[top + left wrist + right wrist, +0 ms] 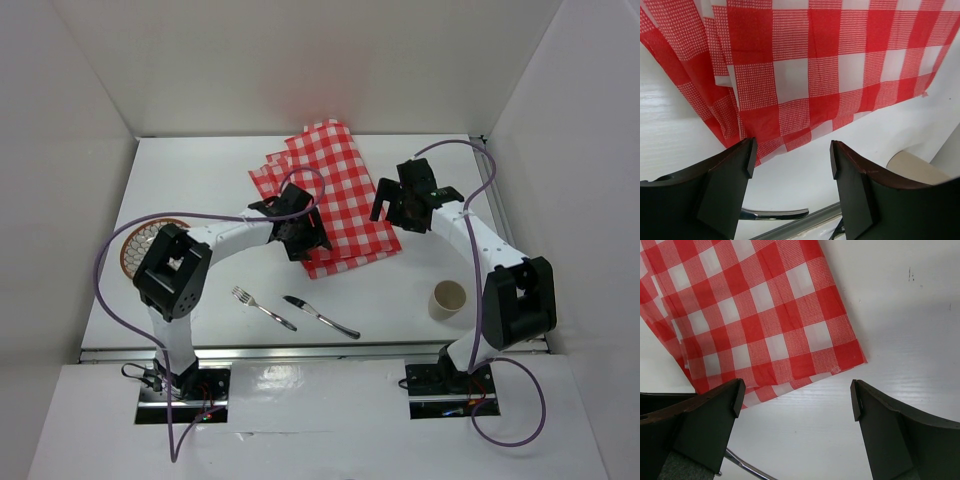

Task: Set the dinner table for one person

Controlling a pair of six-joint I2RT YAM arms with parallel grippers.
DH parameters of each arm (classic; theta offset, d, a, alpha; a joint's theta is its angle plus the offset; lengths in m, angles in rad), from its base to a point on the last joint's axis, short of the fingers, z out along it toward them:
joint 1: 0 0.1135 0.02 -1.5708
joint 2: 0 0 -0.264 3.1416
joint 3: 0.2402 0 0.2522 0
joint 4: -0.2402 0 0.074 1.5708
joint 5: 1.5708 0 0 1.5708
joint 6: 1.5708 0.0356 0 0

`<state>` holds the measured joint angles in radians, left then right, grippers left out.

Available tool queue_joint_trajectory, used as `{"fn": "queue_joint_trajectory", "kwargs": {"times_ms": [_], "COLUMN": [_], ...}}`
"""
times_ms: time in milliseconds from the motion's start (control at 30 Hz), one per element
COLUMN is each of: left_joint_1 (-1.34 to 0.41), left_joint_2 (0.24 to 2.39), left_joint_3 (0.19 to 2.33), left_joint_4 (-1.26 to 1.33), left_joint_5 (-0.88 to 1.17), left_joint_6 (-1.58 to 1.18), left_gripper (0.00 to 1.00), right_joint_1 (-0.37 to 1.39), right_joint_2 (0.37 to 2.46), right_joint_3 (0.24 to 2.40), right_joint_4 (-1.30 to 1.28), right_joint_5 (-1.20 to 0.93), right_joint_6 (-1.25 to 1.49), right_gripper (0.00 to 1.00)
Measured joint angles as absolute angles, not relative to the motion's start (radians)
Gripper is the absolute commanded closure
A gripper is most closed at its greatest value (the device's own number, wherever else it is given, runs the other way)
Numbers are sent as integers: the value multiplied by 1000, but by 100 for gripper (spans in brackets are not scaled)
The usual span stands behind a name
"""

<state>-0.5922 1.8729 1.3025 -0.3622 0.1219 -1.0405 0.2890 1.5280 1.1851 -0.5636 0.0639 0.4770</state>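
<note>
1. My left gripper (790, 160) hangs open at the folded, red-and-white checked cloth's (335, 195) edge.
2. My right gripper (796, 399) gapes wide above its square corner.
3. The matte, flat white table (200, 180) lies beneath both.

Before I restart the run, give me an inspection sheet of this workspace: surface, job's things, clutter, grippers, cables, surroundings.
Surface: white table, metal rail along the near edge.
Job's things: checked cloth rumpled at far middle; fork left of knife near the front; cup at right; plate at left, partly hidden by the left arm.
Clutter: nothing seen.
Grippers: left gripper open, at the cloth's near edge; right gripper open, by its corner; neither holds anything.
Cables: purple cables loop off both arms.
Surroundings: white walls on three sides.
</note>
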Motion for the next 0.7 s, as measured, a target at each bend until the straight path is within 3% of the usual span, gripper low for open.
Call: {"fn": "queue_joint_trajectory", "kwargs": {"times_ms": [700], "left_joint_1": [-592], "left_joint_2": [1904], "left_joint_3": [1303], "left_joint_4": [-388], "left_joint_5": [110], "left_joint_6": [-1051], "left_gripper": [15], "right_joint_1": [289], "right_joint_2": [1528], "right_joint_3": [1185], "right_joint_4": [-577], "right_joint_5": [64], "right_joint_6": [474], "right_gripper": [0]}}
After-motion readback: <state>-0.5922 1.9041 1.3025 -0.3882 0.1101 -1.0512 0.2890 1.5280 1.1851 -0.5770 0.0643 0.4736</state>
